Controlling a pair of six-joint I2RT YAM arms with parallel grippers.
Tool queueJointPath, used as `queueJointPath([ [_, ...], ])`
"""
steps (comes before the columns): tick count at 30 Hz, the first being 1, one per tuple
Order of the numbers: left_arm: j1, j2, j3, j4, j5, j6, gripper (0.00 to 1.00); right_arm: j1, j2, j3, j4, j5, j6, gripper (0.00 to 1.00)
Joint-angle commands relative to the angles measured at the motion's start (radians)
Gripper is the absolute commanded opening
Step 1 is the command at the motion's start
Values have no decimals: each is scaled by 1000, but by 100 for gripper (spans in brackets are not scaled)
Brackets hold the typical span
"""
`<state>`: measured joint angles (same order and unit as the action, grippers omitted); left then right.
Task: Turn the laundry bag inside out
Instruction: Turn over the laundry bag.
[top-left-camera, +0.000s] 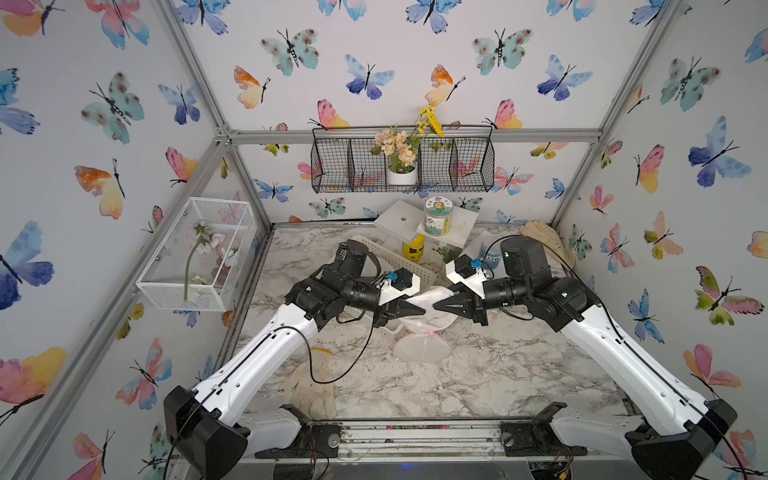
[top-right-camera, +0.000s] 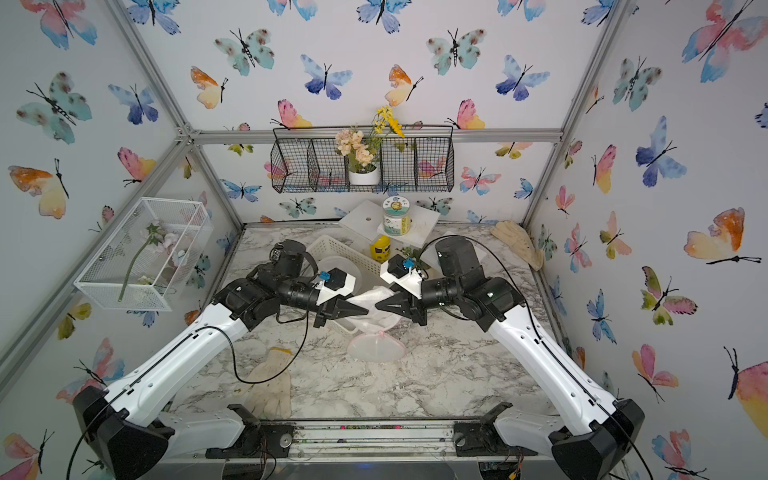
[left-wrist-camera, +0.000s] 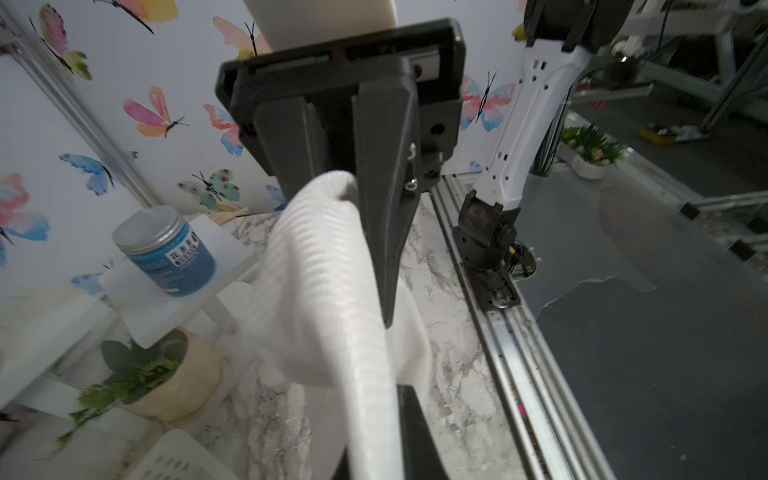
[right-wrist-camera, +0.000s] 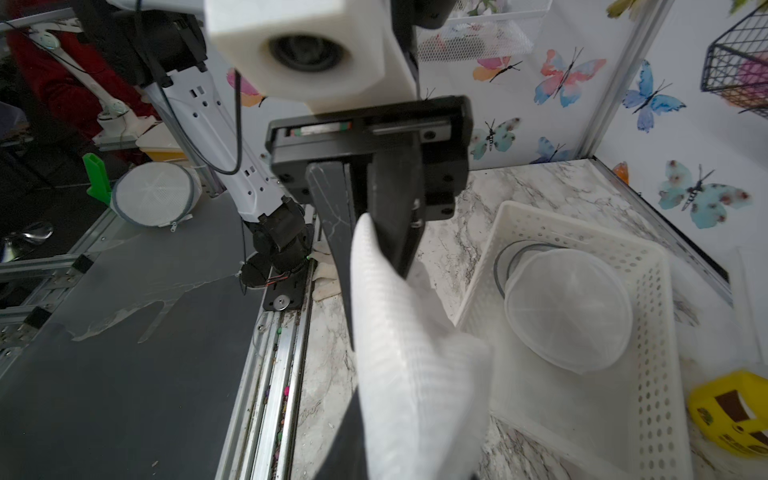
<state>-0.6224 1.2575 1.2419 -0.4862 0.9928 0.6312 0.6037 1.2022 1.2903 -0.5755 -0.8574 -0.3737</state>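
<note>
Both arms reached inward from their bases, upper links slanting up and wrists held level, so that the left gripper (top-left-camera: 417, 310) and the right gripper (top-left-camera: 440, 306) pointed tip to tip on the side of the white basket (top-left-camera: 388, 255) nearer the bases, partly over its near corner. The laundry bag (top-left-camera: 430, 294) was bunched between the two tips, clear of the basket, and its round pink-edged end (top-left-camera: 422, 347) hung lowest, over the marble table (top-left-camera: 498, 374); contact there could not be told. The left wrist view showed the left fingers (left-wrist-camera: 384, 216) closed with the mesh (left-wrist-camera: 320, 291) pinched between them. The right wrist view showed the right fingers (right-wrist-camera: 390, 216) close together, the mesh (right-wrist-camera: 399, 353) coming out from between them. On the near side of the basket the table lay open apart from a glove (top-left-camera: 316, 386); beyond the basket it was crowded. The right wrist view showed most clearly a round mesh pouch (right-wrist-camera: 569, 307) lying inside the basket and a yellow container (right-wrist-camera: 727, 415) just beside its rim. Only the left wrist view showed a blue jar (left-wrist-camera: 166, 253) clearly.
</note>
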Motion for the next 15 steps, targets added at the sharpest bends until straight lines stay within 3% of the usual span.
queueJointPath([
  [1, -1, -1, 2, 2, 23, -63, 0, 2, -31, 26, 91, 110, 154, 34],
  [5, 15, -27, -30, 84, -25, -176, 0, 2, -93, 18, 93, 311, 347, 62],
  [9, 52, -85, -113, 283, -74, -393, 0, 2, -204, -64, 68, 543, 559, 70],
  [15, 67, -162, -193, 528, -70, -677, 0, 2, -417, -413, 382, 341, 771, 70],
])
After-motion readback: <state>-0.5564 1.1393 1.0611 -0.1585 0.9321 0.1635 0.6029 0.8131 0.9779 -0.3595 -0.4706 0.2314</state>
